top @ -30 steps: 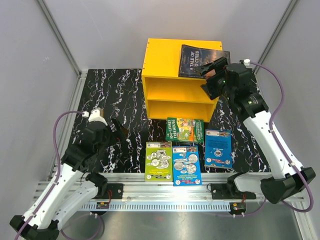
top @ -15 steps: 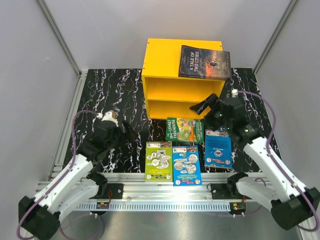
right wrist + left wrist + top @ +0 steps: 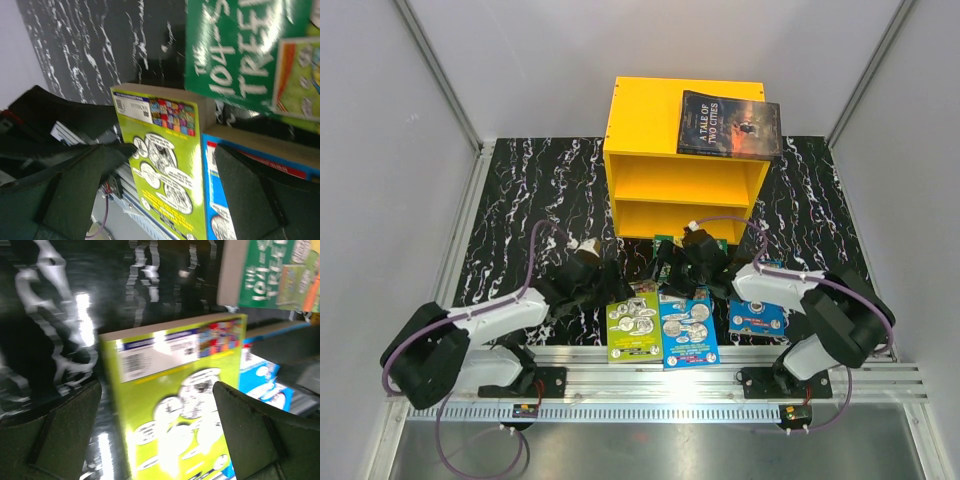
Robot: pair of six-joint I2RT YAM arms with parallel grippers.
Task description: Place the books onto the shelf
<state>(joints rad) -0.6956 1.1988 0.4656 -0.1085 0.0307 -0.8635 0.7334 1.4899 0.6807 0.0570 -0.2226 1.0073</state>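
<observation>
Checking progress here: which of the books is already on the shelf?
The dark A Tale of Two Cities paperback, lying flat on top of the yellow shelf; the green and blue books lie on the table.

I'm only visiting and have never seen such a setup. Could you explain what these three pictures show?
These are two small robot arms bolted at the near edge of a table. One picture looks down from above. The other two come from a camera on each wrist, so each shows its own two fingers. A yellow shelf stands at the back with a dark book on its top. On the table lie a lime-green book, a blue book beside it, a second blue book and a green book. The left gripper and right gripper hang close above the lime-green book, both open, holding nothing.
</observation>
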